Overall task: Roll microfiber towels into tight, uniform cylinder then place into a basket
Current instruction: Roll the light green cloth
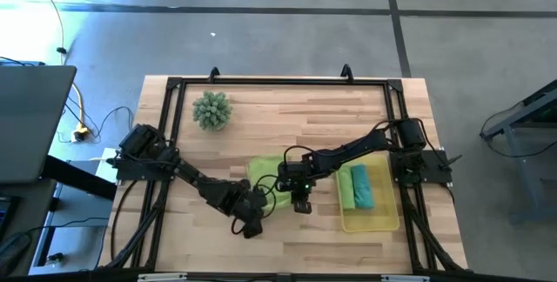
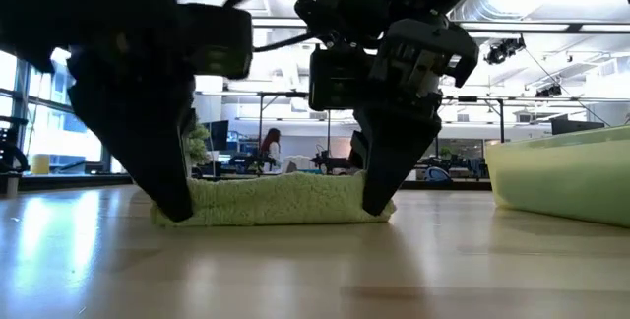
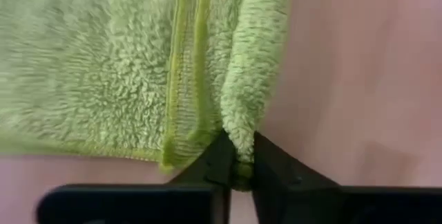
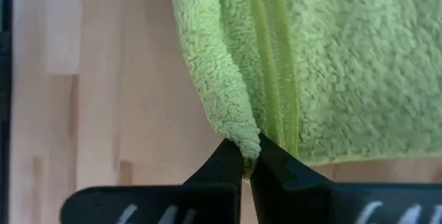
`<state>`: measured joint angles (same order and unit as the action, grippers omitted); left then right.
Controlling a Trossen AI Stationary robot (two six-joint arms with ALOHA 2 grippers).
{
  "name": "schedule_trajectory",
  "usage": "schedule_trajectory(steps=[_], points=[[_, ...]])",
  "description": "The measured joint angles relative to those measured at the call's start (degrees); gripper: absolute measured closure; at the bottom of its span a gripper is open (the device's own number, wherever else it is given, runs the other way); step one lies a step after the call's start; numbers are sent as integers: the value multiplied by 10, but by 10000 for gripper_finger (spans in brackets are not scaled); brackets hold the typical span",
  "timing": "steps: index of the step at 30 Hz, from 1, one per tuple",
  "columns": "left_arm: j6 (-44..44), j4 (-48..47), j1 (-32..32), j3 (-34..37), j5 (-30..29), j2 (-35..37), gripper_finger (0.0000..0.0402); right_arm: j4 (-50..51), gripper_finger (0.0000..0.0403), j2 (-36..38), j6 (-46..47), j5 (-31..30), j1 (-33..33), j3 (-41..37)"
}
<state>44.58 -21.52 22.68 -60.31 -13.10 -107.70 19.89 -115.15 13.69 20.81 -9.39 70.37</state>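
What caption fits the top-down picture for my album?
Two robot grippers, left and right, pinch a green towel beside the yellow basket.

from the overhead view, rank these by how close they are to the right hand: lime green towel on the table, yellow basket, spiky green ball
1. Lime green towel: the right hand is pinching its near edge, at the table's middle.
2. Yellow basket: just to that hand's right, by the right arm's base, with rolled towels inside.
3. Spiky green ball: farthest, at the table's far left corner.
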Motion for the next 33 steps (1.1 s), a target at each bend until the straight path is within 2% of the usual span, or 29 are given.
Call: schedule_trajectory(steps=[2, 5, 10, 13, 17, 19, 22, 26, 29, 33], points=[[39, 16, -8, 0, 54, 1, 391, 2, 402, 0, 0, 18, 0, 0], [62, 39, -18, 2, 116, 8, 392, 2, 402, 0, 0, 45, -2, 0], [87, 51, -32, 10, 160, 12, 391, 1, 398, 0, -20, 40, -14, 0], [125, 87, -47, 39, 186, 15, 397, 11, 376, 2, -47, 25, -23, 0], [139, 139, -61, 66, 219, 16, 398, 72, 336, 32, -72, 14, -27, 0], [145, 158, -66, 69, 230, 14, 399, 100, 319, 57, -85, -9, -34, 0], [148, 158, -74, 70, 239, 14, 399, 116, 302, 95, -119, -80, -58, 0], [148, 159, -87, 70, 265, 13, 399, 82, 296, 126, -232, -195, -123, 0], [147, 158, -92, 70, 271, 13, 400, 43, 295, 116, -315, -257, -170, 0], [146, 159, -95, 71, 280, 12, 400, -5, 295, 82, -333, -299, -205, 0]])
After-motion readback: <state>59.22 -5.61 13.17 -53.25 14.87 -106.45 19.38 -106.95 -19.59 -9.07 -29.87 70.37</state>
